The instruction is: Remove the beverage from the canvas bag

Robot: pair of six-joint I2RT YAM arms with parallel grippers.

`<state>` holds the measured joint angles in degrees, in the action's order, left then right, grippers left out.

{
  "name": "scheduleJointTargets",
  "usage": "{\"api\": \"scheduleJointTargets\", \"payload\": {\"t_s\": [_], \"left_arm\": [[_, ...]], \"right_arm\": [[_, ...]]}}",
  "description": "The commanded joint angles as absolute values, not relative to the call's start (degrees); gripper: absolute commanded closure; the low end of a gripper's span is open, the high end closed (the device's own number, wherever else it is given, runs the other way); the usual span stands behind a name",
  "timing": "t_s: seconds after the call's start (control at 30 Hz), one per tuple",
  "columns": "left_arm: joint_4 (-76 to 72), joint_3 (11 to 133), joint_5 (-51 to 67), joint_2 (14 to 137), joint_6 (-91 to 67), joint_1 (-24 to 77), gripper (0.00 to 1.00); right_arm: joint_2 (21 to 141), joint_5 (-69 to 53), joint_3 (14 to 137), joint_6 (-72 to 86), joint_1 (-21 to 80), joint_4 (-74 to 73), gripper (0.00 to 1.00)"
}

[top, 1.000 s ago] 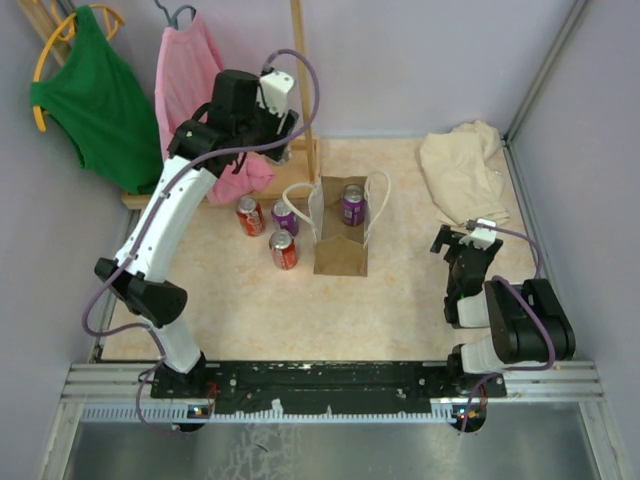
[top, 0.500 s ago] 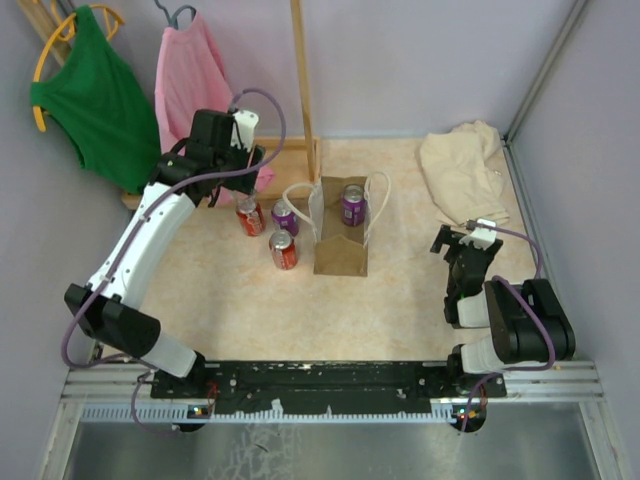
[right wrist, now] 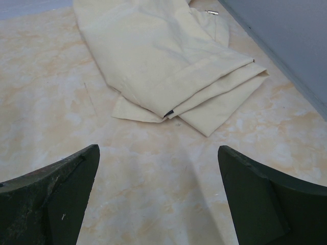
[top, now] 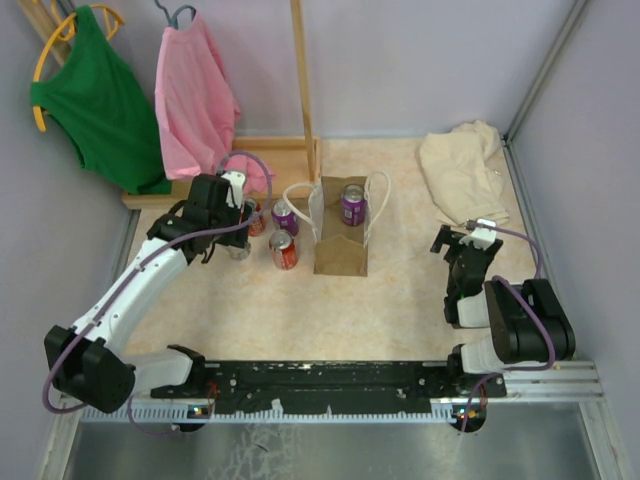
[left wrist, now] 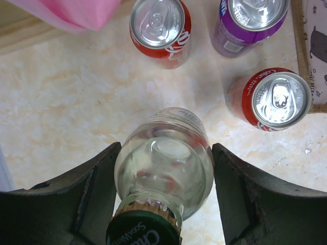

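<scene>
1. Top view: the canvas bag [top: 340,258] stands upright mid-counter, nearer the far edge, with a purple can [top: 352,205] sitting inside it. Three loose cans [top: 283,250] cluster just beside the bag's left side, and the left gripper [top: 236,240] is down low at the left of that cluster. The right gripper [top: 452,240] sits near the right edge, right by the near edge of the beige cloth.
2. Left wrist: the fingers press both sides of a clear bottle [left wrist: 163,168] with a green cap, so it's clamped on that. The bottle is upright and outside the bag. Can't tell if its base touches the counter.
3. Right wrist: jaws spread wide, nothing between them. There's a beige cloth [right wrist: 168,66] toward the far right corner.
4. My read: this is the set-down step. Next it needs to seat the bottle, let go, and rise straight up without clipping the cans. Then the bagged can is left.
</scene>
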<state>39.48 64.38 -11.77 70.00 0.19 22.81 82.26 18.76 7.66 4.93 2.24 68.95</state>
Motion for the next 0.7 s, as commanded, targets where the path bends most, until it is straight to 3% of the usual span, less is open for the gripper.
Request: {"api": "scheduleJointTargets", "payload": {"t_s": [0.0, 0.2, 0.67], "left_arm": [[26.43, 61.55, -12.03, 68.19, -2.64, 22.65, 1.0], [19.61, 56.43, -12.18, 70.61, -3.47, 22.67, 1.0], [20.52, 59.06, -13.71, 78.88, -5.56, 22.52, 0.99]], "right_arm": [[82.66, 19.74, 9.4, 4.21, 2.65, 71.32, 0.01], [82.58, 19.73, 9.4, 4.22, 2.65, 71.3, 0.01], [82.6, 19.64, 9.39, 4.18, 2.68, 71.3, 0.01]]}}
